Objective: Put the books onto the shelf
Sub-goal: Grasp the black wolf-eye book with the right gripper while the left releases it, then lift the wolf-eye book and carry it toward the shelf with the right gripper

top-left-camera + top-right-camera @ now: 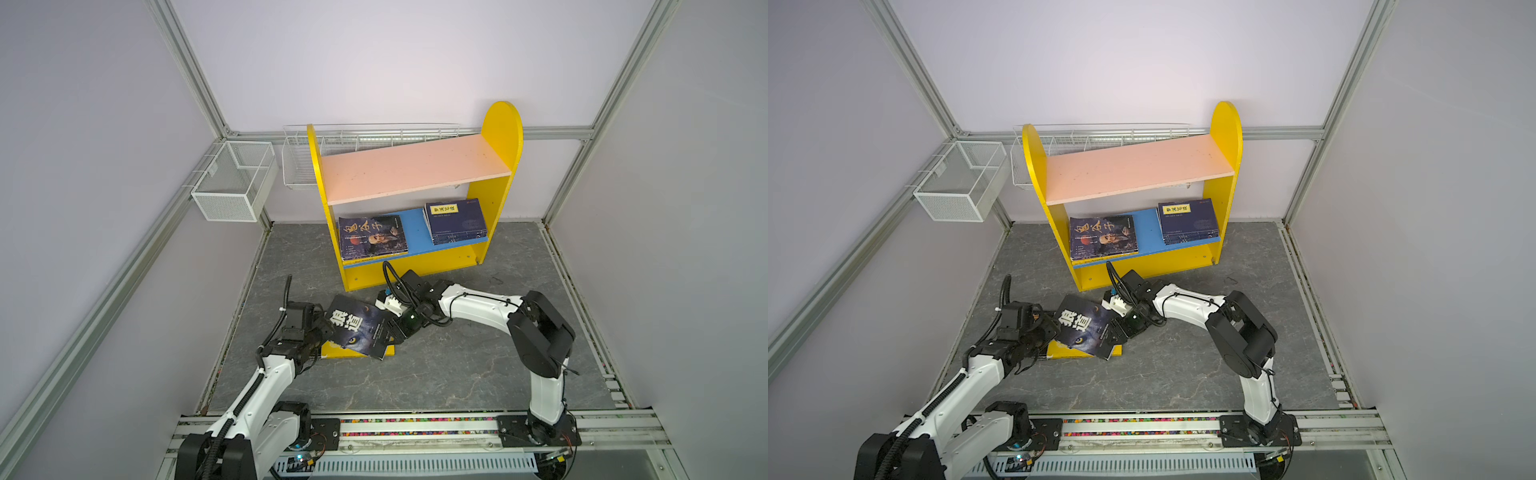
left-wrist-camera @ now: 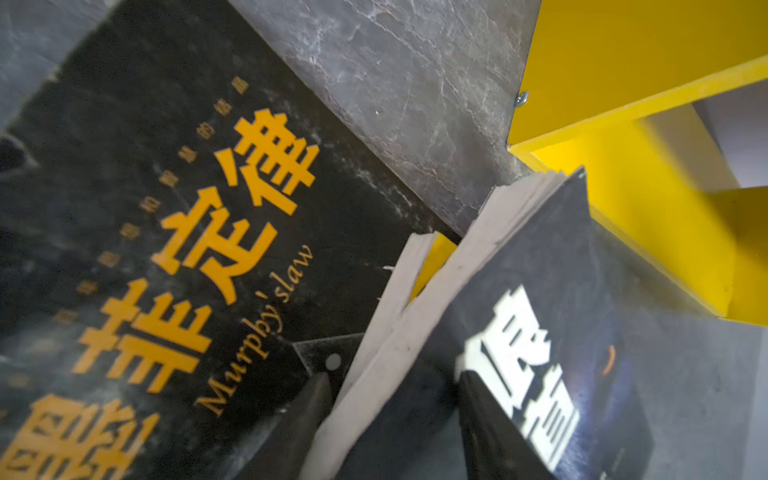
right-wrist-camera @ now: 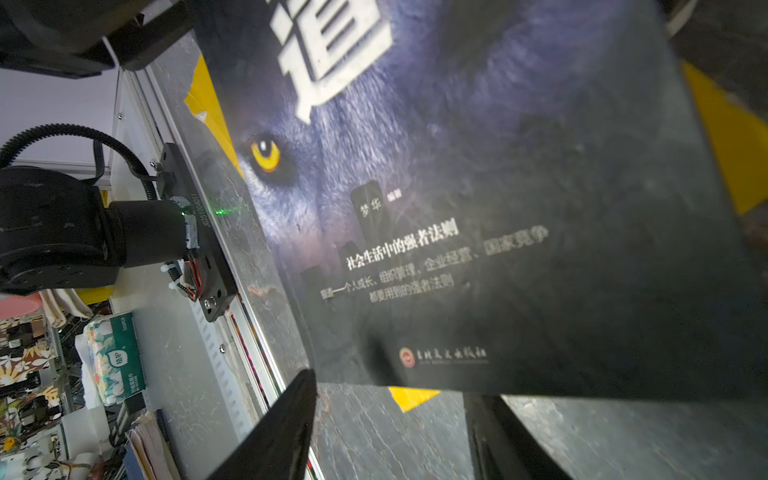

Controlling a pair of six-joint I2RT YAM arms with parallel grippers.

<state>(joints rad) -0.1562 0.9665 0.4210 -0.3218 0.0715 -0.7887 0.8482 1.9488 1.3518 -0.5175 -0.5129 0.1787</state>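
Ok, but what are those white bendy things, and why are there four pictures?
The white bendy things are two robot arms, left and right, each ending in a two-finger gripper. Two pictures come from two cameras high above, showing nearly the same scene. The other two come from small cameras on the arms' wrists, so they look very close up. On the grey table sits a yellow shelf with two piles of books on its blue board. In front lie a yellow book, a black book with orange letters, and a tilted wolf book above them. The left gripper has a finger on either side of the wolf book's edge; I can't tell if it squeezes yet. The right gripper is open at the book's other edge.
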